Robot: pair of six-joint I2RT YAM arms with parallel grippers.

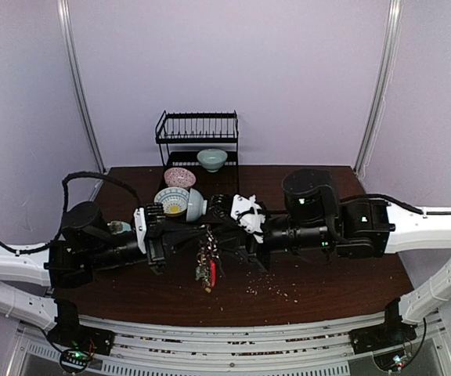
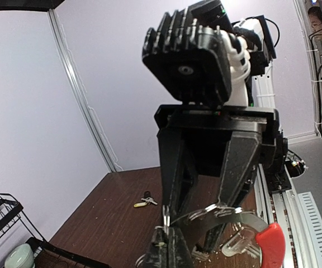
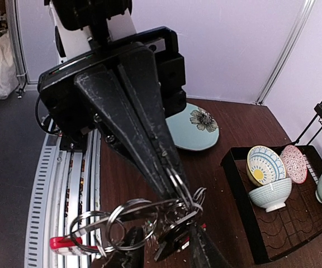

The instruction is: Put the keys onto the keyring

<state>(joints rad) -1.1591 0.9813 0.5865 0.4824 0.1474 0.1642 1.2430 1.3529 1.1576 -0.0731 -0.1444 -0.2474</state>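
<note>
Several wire loops make up the keyring [image 3: 128, 222]. We find it raised off the table [image 1: 319, 274] at the middle of the workspace, where the two arms meet nose to nose, with its bunch of tagged keys and a red clip [image 3: 65, 243] hanging below. The left gripper [image 3: 176, 180] has its fingers pressed together on one loop, pinching the wire at the very tips. We read that as an anchor, meant to hold the ring steady and clear of the wood so its coil can be worked from the other side. The right gripper [image 2: 199, 207] faces it with its jaws standing apart and a loop arching across the gap. We cannot tell whether either finger touches the wire, but we judge that it holds nothing. The keys [image 2: 144, 200] to be added, one with a yellowish head, lie loose on the table well apart from the ring. We take the threading as not yet begun: the free gripper will have to fetch one while the other holds the ring aloft.
</note>
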